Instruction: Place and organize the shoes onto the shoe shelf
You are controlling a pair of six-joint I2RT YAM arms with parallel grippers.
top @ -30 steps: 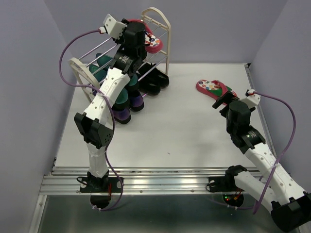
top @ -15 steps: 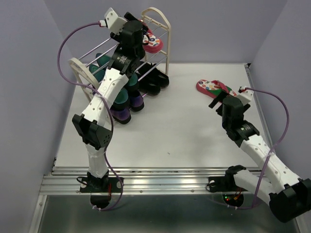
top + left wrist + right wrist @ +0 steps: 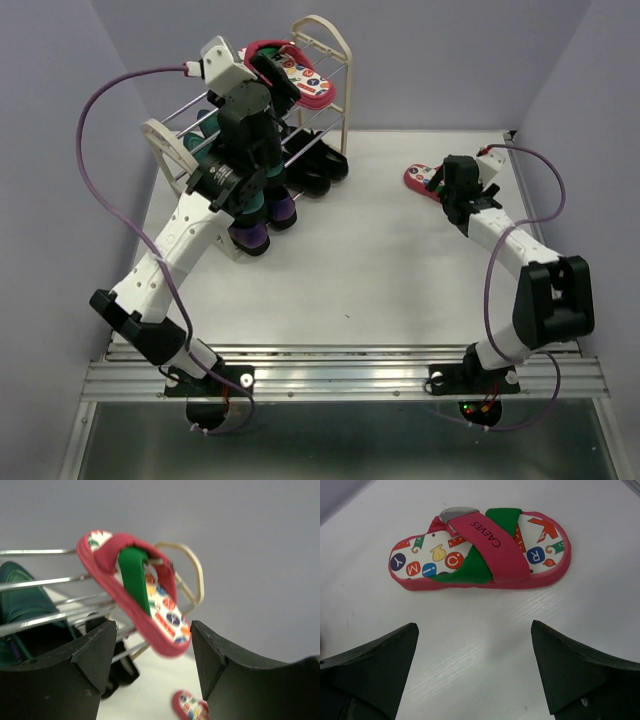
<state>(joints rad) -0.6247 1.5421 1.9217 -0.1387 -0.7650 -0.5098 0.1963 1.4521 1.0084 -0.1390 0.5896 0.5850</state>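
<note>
One red flip-flop (image 3: 305,82) with a patterned insole lies on the top rods of the shoe shelf (image 3: 322,38). In the left wrist view it (image 3: 145,595) sits just beyond my open left gripper (image 3: 152,660), untouched by either finger. From above, the left gripper (image 3: 272,64) is at the shelf's top tier. The second red flip-flop (image 3: 480,550) lies flat on the table (image 3: 485,630) just ahead of my open, empty right gripper (image 3: 475,665). From above, the right gripper (image 3: 445,190) covers part of that flip-flop (image 3: 418,178).
Dark green shoes (image 3: 205,135) sit on a middle tier. Purple loafers (image 3: 255,238) and black shoes (image 3: 322,172) sit at the shelf's foot. The table's right edge (image 3: 525,200) runs close behind the right gripper. Purple cables loop off both arms.
My left gripper has drawn back off the flip-flop, which stays on the top tier. My right gripper has reached forward across the table to the second flip-flop.
</note>
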